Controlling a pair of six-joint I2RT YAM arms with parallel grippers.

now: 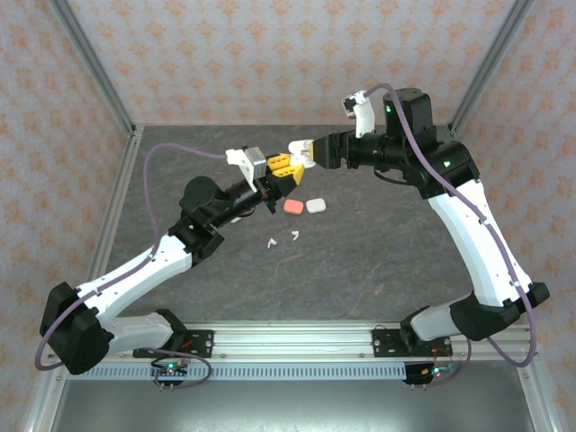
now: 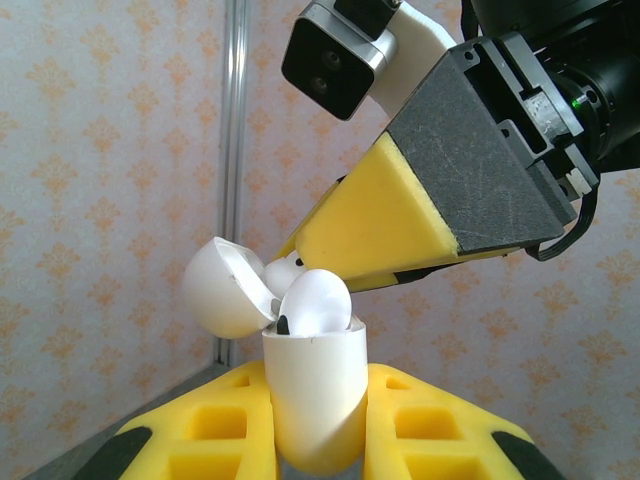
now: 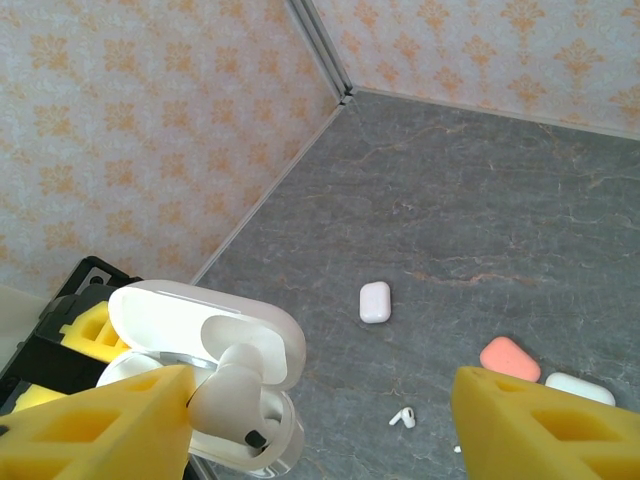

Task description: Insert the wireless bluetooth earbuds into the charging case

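The left gripper (image 1: 277, 169) is clamped on the white charging case (image 2: 315, 400), which stands upright with its lid open toward nine o'clock. One white earbud (image 2: 316, 300) sits half-seated in the case's mouth. At two o'clock of it the right gripper (image 1: 302, 153) stands spread, one finger just beside the bud. A gentle push straight down the well should seat it. No brand or writing is legible.

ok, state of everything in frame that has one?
held case: lid open, upright
earbud in it: in the mouth, head above the rim
left gripper: shut on held case
right gripper: open, empty
pink case: closed, on table
white case beside it: closed
far white case: closed
loose earbud: on table, outside any case
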